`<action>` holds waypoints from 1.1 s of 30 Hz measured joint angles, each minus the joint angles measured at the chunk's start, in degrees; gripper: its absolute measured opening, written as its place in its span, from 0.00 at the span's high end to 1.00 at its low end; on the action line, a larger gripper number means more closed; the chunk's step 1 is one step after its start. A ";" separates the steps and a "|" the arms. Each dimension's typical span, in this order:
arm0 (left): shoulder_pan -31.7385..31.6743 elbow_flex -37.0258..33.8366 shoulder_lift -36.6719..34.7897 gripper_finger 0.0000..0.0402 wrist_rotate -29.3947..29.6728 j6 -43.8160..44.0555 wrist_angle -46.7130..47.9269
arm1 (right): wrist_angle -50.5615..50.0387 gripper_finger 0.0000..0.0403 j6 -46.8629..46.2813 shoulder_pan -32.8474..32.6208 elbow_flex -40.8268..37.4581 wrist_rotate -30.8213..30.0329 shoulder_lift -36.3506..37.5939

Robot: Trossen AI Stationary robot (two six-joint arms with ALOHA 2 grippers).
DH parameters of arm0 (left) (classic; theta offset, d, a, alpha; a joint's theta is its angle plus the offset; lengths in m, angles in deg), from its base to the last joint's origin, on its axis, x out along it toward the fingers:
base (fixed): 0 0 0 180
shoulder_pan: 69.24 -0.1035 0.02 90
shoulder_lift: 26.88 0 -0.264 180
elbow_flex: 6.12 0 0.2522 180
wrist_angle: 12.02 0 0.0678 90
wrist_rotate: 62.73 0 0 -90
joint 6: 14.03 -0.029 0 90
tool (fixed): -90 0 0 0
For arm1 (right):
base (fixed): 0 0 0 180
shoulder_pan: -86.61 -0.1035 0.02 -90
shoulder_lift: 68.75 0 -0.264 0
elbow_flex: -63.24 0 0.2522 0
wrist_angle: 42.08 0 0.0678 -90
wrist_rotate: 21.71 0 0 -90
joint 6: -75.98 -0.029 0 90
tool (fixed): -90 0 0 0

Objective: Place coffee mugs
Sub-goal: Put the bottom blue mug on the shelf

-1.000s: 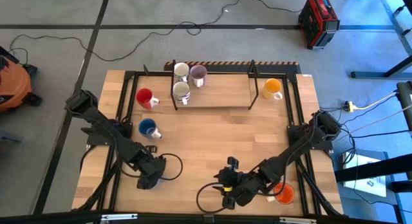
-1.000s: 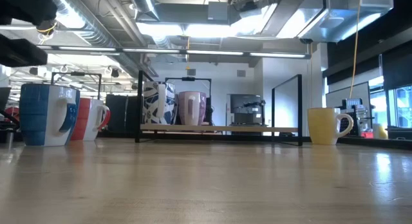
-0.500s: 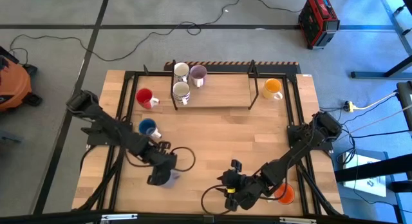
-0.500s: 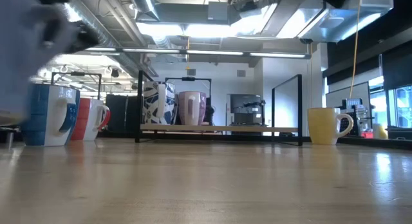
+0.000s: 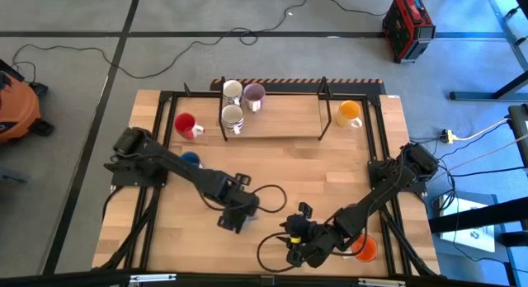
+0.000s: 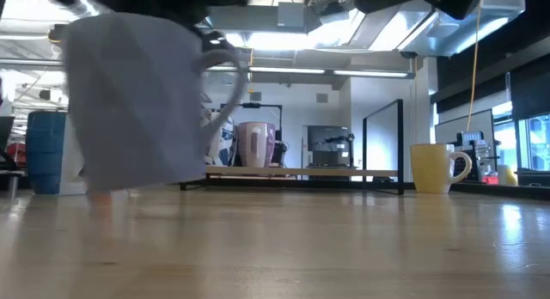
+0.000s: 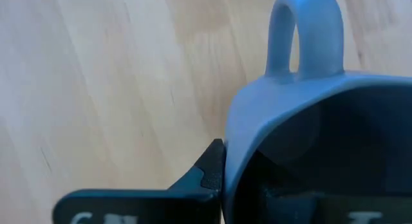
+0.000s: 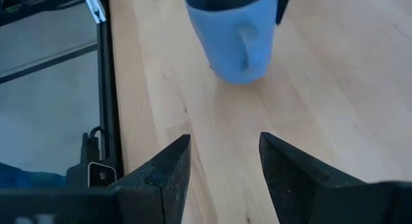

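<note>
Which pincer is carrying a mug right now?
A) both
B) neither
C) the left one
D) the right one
C: the left pincer is clamped on the rim of a light blue mug lifted off the table, while the right pincer stands open with nothing between its fingers.

- From above I cannot see the light blue mug (image 6: 142, 106); the left gripper (image 5: 233, 218) covers it, near the table (image 5: 313, 167) centre.
- In the low view that mug is a motion-blurred shape, its top right under the gripper.
- It hides part of the blue mug (image 6: 45, 151) behind it.
- In my left wrist view the mug's lower half runs out of frame.
- The orange mug (image 5: 365, 249) sits partly under the right arm.
</note>
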 joint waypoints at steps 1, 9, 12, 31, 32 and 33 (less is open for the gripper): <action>-0.13 1.31 1.08 0.96 -0.01 -1.14 -0.08 | -0.57 0.57 -0.04 -0.34 0.00 -0.23 0.00; -0.10 7.67 7.52 0.96 0.00 -7.92 -0.14 | -5.93 0.57 -4.31 -3.76 0.00 -3.86 0.00; -0.19 7.95 8.81 0.96 -0.58 -9.65 -0.19 | -8.18 0.57 -7.34 -5.51 0.00 -4.81 0.00; -0.37 7.84 9.68 0.85 -0.42 -7.23 -2.05 | -10.95 0.57 -10.20 -8.61 0.00 -10.55 0.00; -0.37 7.84 9.68 0.83 -0.38 -7.23 -2.05 | -10.95 0.57 -10.20 -8.61 0.00 -10.55 0.00; -0.35 7.84 9.68 0.82 -0.38 -7.28 -2.05 | -10.95 0.57 -10.20 -8.61 0.00 -10.52 0.00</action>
